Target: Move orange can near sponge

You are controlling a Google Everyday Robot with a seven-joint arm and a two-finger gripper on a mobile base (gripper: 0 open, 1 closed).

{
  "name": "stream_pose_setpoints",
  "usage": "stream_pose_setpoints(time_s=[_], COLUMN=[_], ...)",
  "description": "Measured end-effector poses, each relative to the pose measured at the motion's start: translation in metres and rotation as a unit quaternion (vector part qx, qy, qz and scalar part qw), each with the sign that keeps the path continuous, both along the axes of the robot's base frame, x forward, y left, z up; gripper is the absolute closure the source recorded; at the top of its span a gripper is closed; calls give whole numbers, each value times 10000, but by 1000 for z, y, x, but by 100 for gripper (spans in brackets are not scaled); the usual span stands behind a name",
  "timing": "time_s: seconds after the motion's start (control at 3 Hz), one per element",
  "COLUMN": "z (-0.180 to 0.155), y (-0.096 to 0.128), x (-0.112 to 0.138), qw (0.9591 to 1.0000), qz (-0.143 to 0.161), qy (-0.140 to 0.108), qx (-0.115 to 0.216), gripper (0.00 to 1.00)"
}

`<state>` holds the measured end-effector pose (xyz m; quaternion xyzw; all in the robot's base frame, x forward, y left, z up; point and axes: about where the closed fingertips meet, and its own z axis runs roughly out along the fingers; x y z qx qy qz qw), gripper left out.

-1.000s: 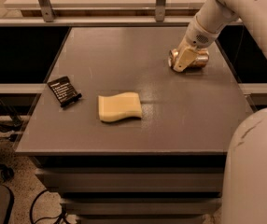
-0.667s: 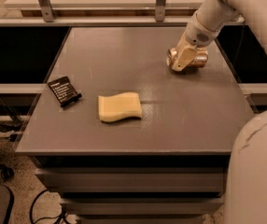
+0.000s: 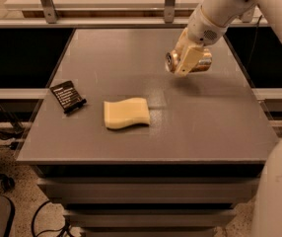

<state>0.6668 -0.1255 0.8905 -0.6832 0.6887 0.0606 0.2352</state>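
The orange can [image 3: 202, 62] lies sideways between my gripper's fingers, its silver end [image 3: 171, 61] facing left, lifted a little above the grey table [image 3: 215, 117] at the back right. My gripper [image 3: 188, 60] is shut on it, with a pale finger [image 3: 189, 58] across its front. The sponge [image 3: 126, 113], a pale yellow wavy-edged block, lies flat at the table's front middle, well to the left and in front of the can.
A small black card with white text [image 3: 68, 96] lies near the table's left edge. My white arm [image 3: 229, 4] reaches in from the upper right. A white robot body part [image 3: 279, 191] fills the lower right corner. A rail with posts [image 3: 106, 19] runs behind the table.
The gripper has moved left and toward the front with the can, which now hangs above the table. The sponge and the black card have not moved.
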Motion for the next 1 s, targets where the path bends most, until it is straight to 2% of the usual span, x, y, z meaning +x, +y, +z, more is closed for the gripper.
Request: stream_pose_setpoints(time_s=[0.33,0.67,1.0], z=[9,9,6], y=[40,40,49], x=[-38,-38,-37], qw=[9968,9968,9956], qz=[753,753,902], qy=[115,115,109], qx=[255,255,245], gripper=[100,100,100])
